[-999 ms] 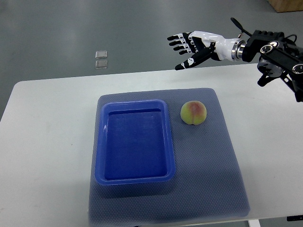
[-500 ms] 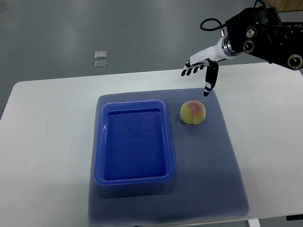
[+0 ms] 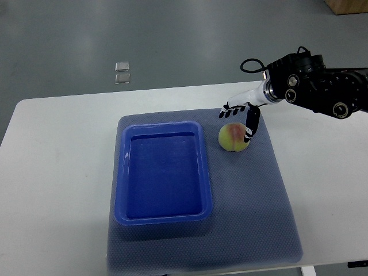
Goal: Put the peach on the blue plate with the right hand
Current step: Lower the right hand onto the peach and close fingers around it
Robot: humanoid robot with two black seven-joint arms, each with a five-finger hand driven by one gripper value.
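Fingers spread, holding nothing | right hand point(image 3: 240, 118) reaching down over peach point(image 3: 232, 137) | thumb beside peach

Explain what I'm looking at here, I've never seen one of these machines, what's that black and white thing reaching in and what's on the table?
This is one camera looking down at a white table in front of a humanoid robot. The black and white thing entering from the right edge is the robot's right hand, a hand with fingers on a black arm. Its fingers are spread around the top of a peach, with the thumb down its right side, but they have not closed on it, so nothing is held yet. The peach sits on a grey-blue mat. To its left, also on the mat, is a blue plate, really a shallow rectangular tray, with nothing in it. The left arm is out of view.
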